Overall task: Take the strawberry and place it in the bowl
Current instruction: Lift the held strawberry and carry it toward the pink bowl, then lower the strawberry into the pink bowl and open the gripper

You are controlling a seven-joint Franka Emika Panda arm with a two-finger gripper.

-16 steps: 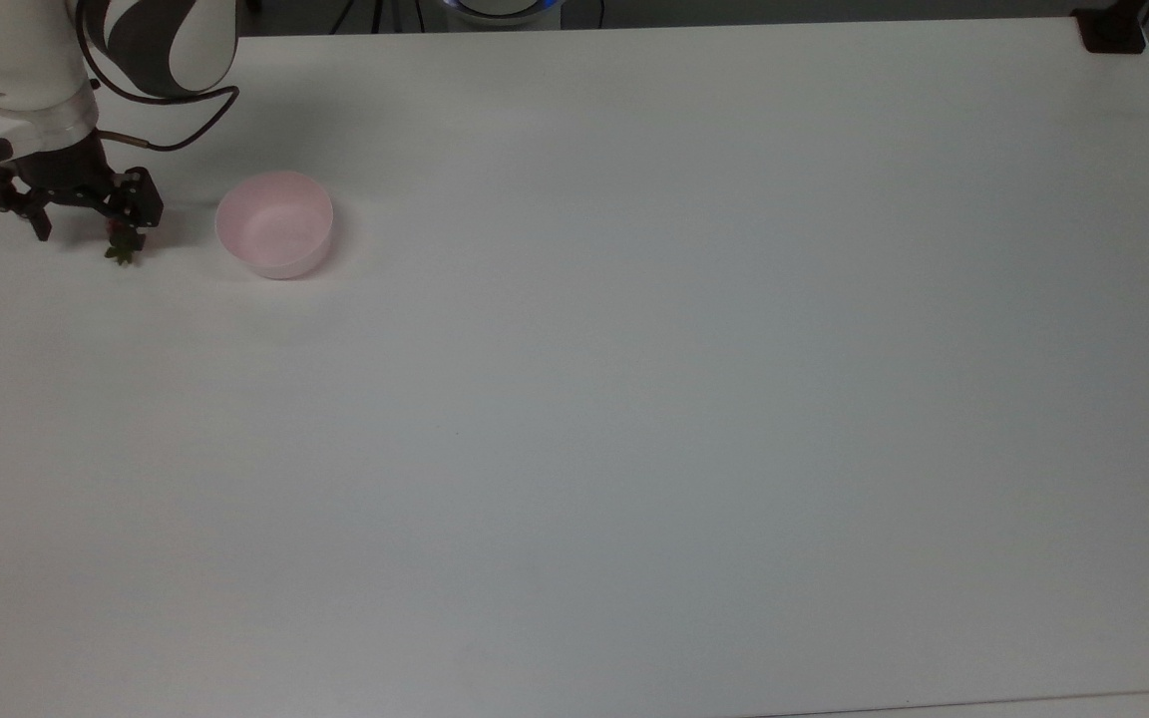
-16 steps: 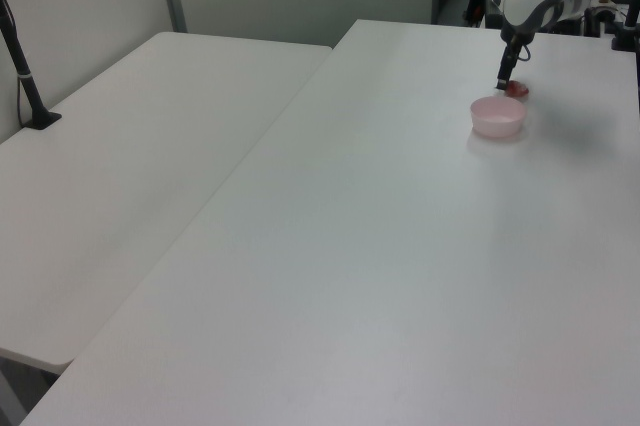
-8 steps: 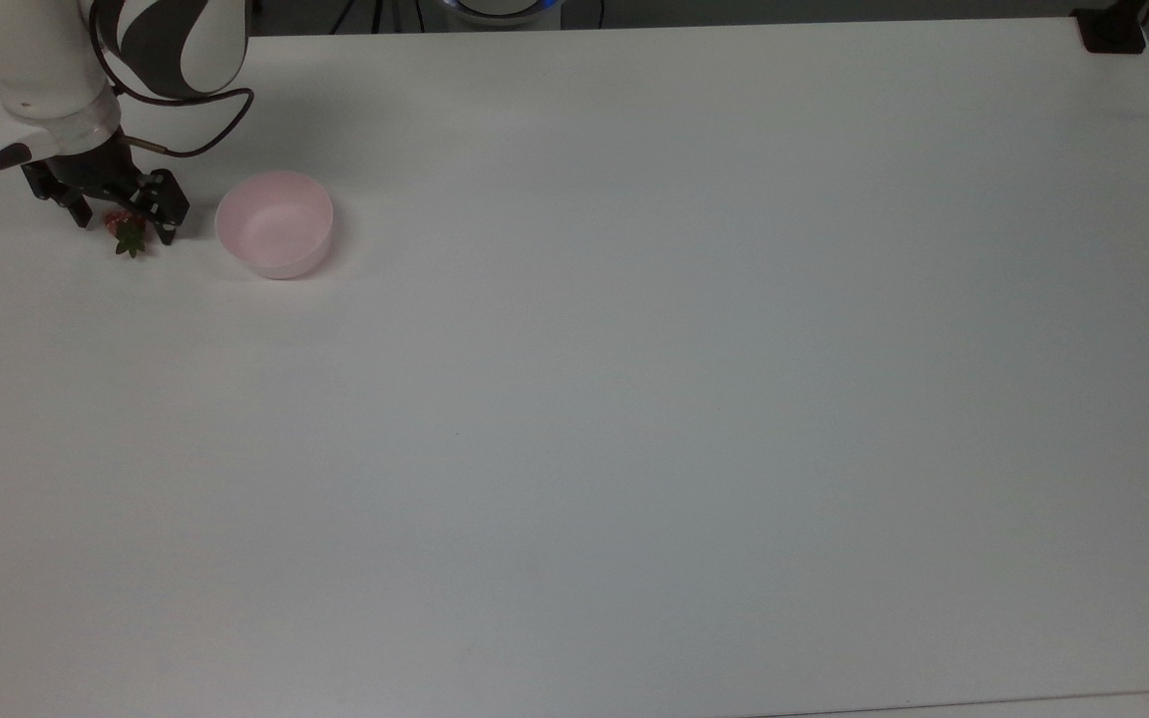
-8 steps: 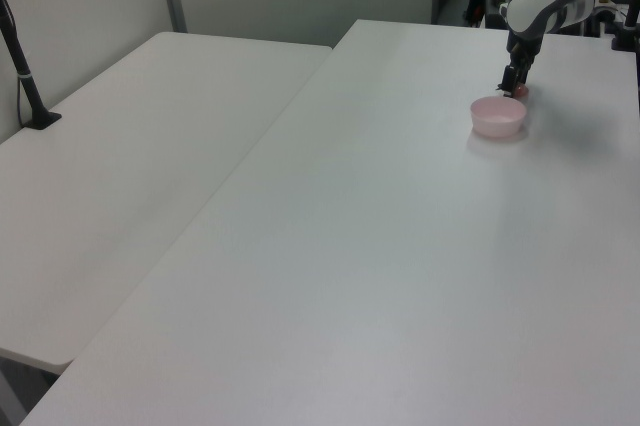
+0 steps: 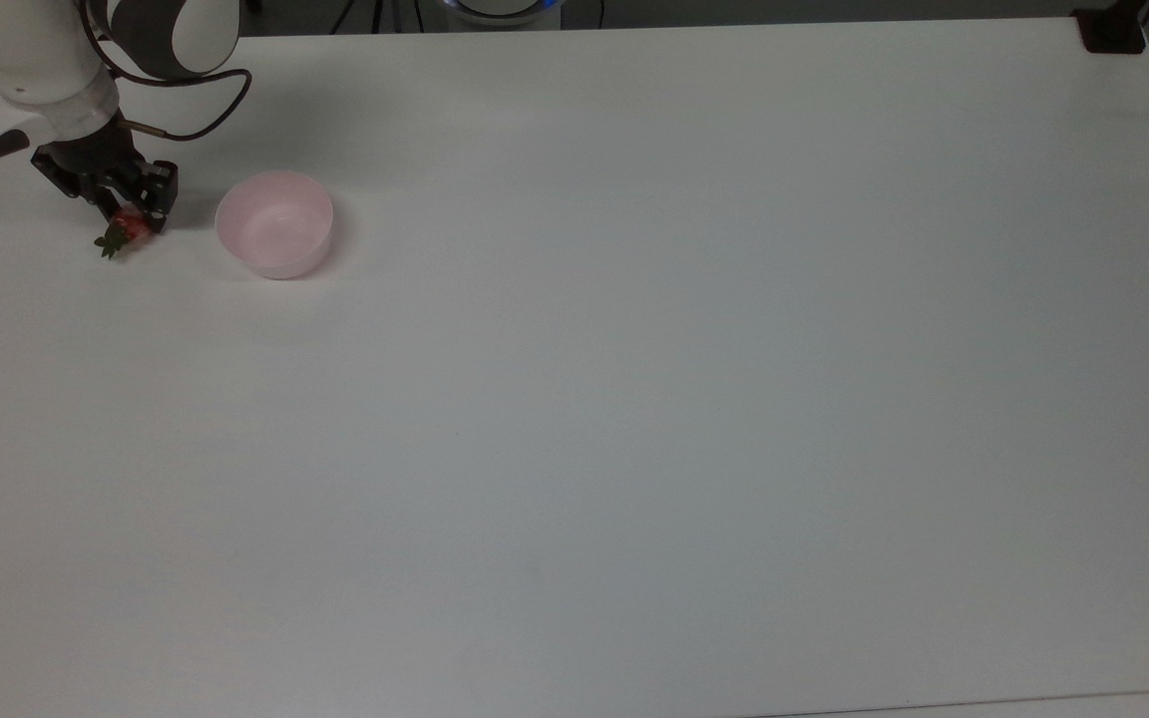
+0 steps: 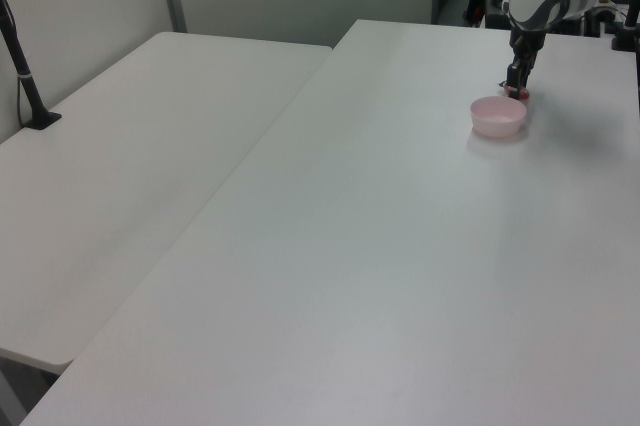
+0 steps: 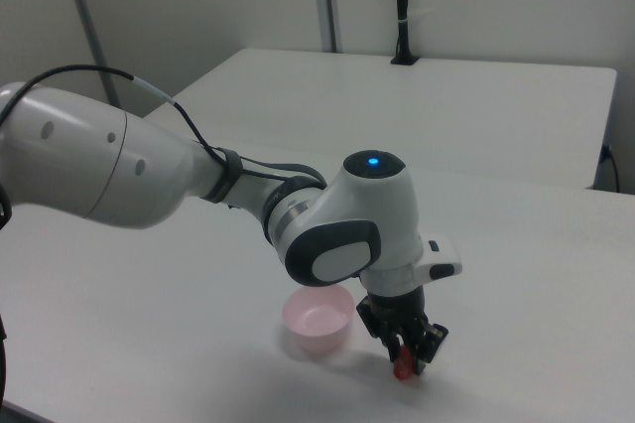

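White tabletop (image 5: pixel 634 399) spreads wide under my arm. At the top view's far left, my gripper (image 5: pixel 126 214) pinches the strawberry (image 5: pixel 128 228), red body between the fingers, green cap poking out toward the near side. Just right of it stands the pink bowl (image 5: pixel 274 223). I judge a straight lift should come first, clearing the rim before moving across

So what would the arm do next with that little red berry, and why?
Probably lift it straight up. The tool looks closed around the strawberry, which sits low at the table, and the bowl beside it is empty, so the berry must rise above the rim before moving over.
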